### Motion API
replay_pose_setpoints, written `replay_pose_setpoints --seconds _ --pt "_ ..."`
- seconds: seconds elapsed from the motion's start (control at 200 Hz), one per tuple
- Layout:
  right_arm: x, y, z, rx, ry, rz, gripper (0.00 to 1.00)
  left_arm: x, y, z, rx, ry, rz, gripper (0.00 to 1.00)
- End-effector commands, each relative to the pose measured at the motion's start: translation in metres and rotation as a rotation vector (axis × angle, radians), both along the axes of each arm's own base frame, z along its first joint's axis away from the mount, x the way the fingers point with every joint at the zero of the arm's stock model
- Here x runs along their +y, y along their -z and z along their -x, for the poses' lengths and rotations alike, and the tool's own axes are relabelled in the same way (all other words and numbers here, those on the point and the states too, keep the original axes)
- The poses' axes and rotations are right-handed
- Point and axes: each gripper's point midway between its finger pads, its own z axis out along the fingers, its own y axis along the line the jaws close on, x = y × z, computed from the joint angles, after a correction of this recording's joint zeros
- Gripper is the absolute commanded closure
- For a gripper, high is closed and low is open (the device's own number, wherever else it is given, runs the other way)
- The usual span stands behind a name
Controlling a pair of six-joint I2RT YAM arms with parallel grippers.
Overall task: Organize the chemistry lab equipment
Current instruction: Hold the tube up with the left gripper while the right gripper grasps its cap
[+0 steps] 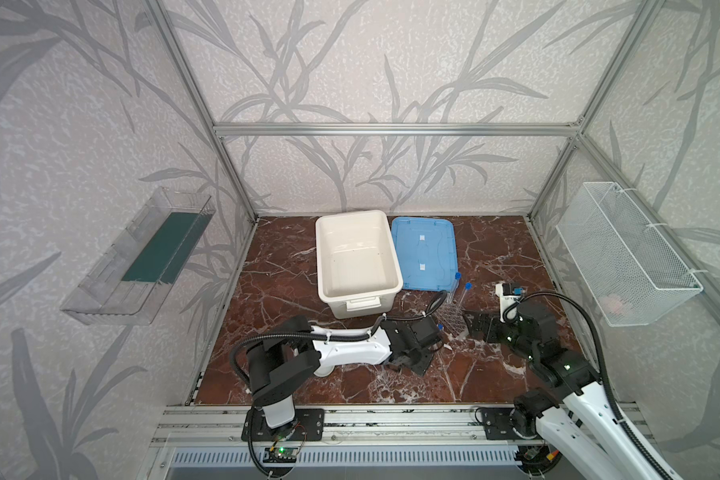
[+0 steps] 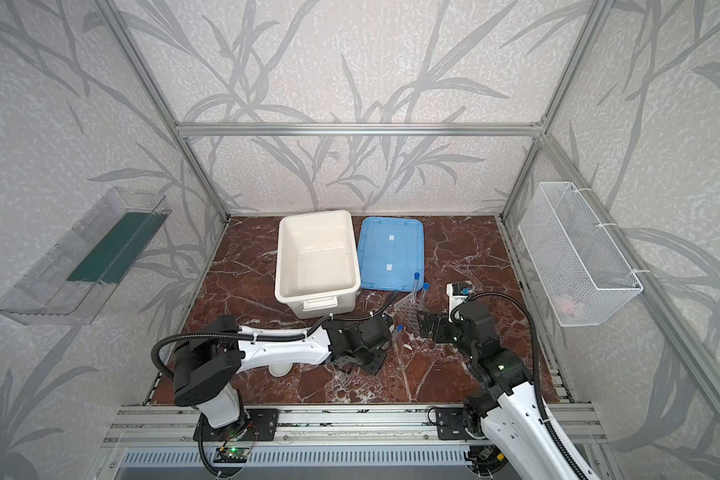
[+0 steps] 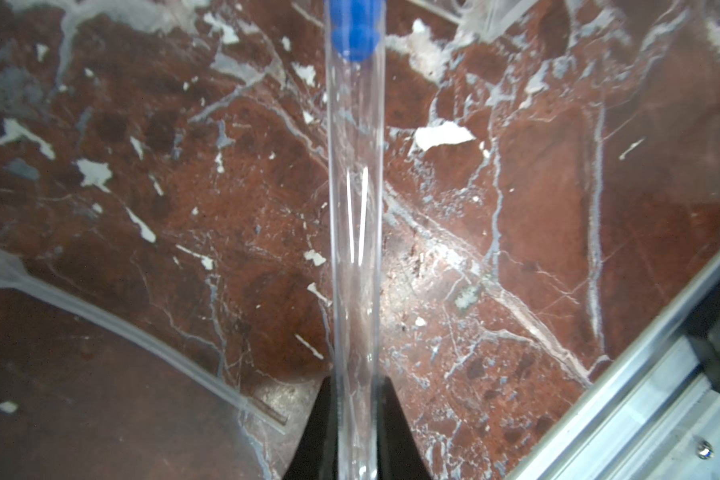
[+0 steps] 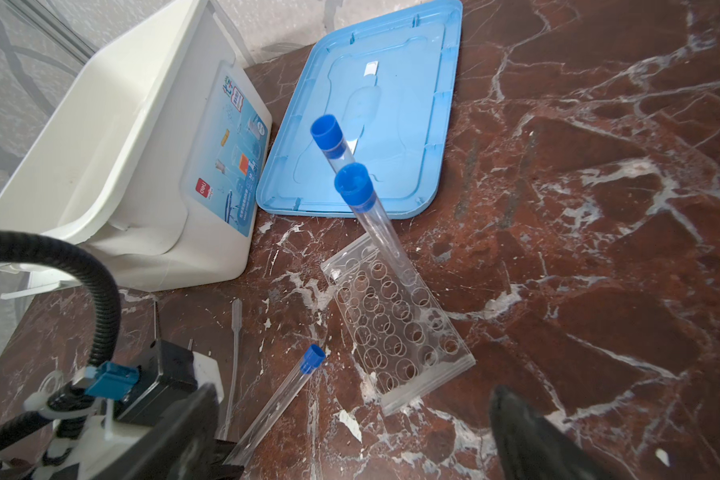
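A clear tube (image 3: 354, 208) with a blue cap (image 4: 312, 359) is tilted, its capped end raised off the marble. My left gripper (image 3: 356, 382) is shut on the tube's lower end, a black finger pressed to each side. In both top views its cap (image 1: 440, 328) shows just past the left gripper (image 1: 422, 353). The clear perforated rack (image 4: 395, 328) stands beside it, holding two upright blue-capped tubes (image 4: 362, 199). My right gripper (image 4: 350, 432) is wide open and holds nothing, close to the rack's near end (image 1: 452, 320). A thin clear rod (image 4: 235, 345) lies left of the held tube. A small white dish (image 2: 279, 370) peeks from under the left arm.
The big white tub (image 1: 321, 249) sits open at the back, with its blue lid (image 1: 425, 253) flat to its right. On the right wall hangs a white wire basket (image 1: 624, 253), and a clear shelf (image 1: 142, 253) is on the left wall. An aluminium rail (image 3: 641, 374) borders the table.
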Motion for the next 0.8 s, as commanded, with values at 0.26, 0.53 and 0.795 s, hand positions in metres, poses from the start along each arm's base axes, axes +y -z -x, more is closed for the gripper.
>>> replay_pose_setpoints --seconds 0.26,0.53,0.795 --pt "0.04 -0.005 -0.007 0.048 -0.107 -0.219 0.0 -0.013 -0.047 -0.001 -0.127 0.067 0.251 0.86" --pt "0.064 0.002 -0.014 0.134 -0.155 -0.349 0.08 -0.01 -0.061 -0.003 -0.189 0.058 0.32 0.86" --pt "0.079 0.007 -0.019 0.171 -0.187 -0.42 0.33 -0.012 -0.07 -0.006 -0.227 0.047 0.349 0.86"
